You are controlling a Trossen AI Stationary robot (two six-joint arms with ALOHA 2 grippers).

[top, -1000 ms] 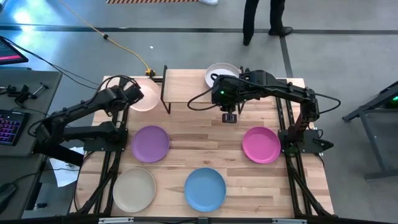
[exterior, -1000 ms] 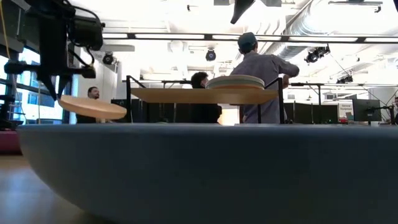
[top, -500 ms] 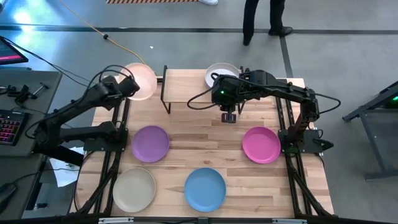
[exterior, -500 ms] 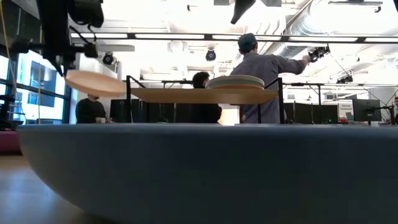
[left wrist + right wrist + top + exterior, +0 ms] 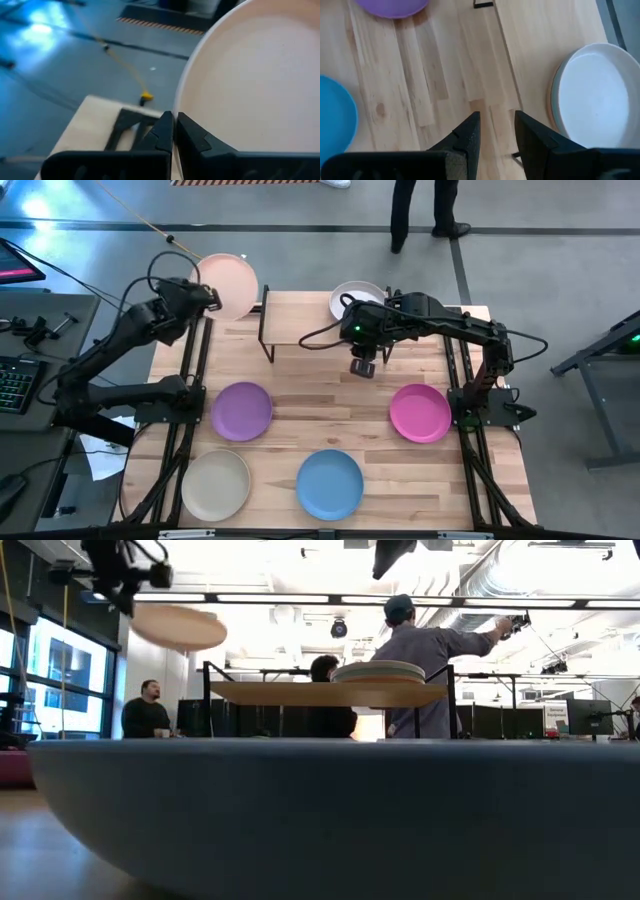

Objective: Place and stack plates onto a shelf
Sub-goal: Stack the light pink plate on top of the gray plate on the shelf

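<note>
My left gripper is shut on a pale pink plate and holds it high by the table's far-left corner, just left of the shelf. In the low view this plate hangs above the level of the shelf top. A stack of plates with a pale one on top rests on the right part of the shelf. My right gripper hovers open near the shelf's near edge, touching nothing. Its wrist view shows the stack beside the open fingers. My left gripper pinches the pale pink plate by its rim, on the side toward the table's left. One finger is outside the rim and the other lies on the inner face. The plate is lifted clear and tips slightly.
On the tabletop lie a purple plate, a magenta plate, a blue plate and a beige plate. The blue plate fills the low view's foreground. The shelf's left part is bare. People stand beyond the far edge.
My left gripper has risen and moved toward the table's far edge, keeping its hold. The pale pink plate has gone from below shelf-top level to well above it.
</note>
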